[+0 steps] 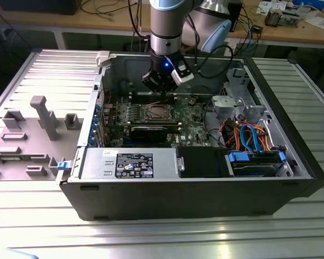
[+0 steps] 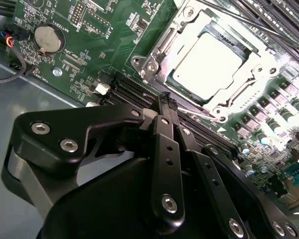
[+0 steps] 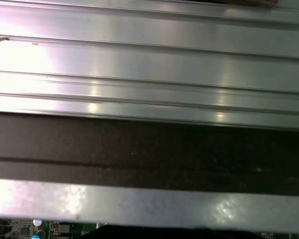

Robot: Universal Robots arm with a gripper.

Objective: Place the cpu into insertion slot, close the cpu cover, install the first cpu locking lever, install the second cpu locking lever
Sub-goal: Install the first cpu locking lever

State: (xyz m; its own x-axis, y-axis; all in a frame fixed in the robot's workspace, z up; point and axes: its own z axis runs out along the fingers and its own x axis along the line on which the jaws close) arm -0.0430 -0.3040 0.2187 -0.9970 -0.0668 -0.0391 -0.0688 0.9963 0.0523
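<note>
One small square chip, the cpu [image 2: 211, 60], lies flat in its socket on the green motherboard [image 2: 94, 35], its plain silver-grey top bright under the light in the second wrist view. Around it sits the cpu cover [image 2: 239, 102], a thin metal frame lying flat down over the socket, its square window showing the chip's top. In the exterior view the same socket [image 1: 155, 111] appears as a small brownish square near the middle of the board.

My gripper [image 2: 165, 102] hangs just above the board beside the socket, close to a corner of the frame and over the dark memory slots [image 2: 127, 89]. My two black fingers [image 2: 168, 149] are pressed together at their tips, with no gap between them and nothing held. I touch neither chip nor frame as far as I can see.

A round silver coin battery [image 2: 46, 39] sits on the board, well apart from the socket. In the exterior view, my arm [image 1: 165, 27] comes straight down into an open black computer case [image 1: 205, 197] that lies on its side. A labelled power supply box [image 1: 134, 164] sits along the case's near wall, and a bundle of orange and blue cables [image 1: 247, 137] fills the exterior view's right side. The case rests on a ribbed metal table [image 1: 151, 237]. In the first wrist view, ribbed metal [image 3: 149, 64] runs across above a dark band.
</note>
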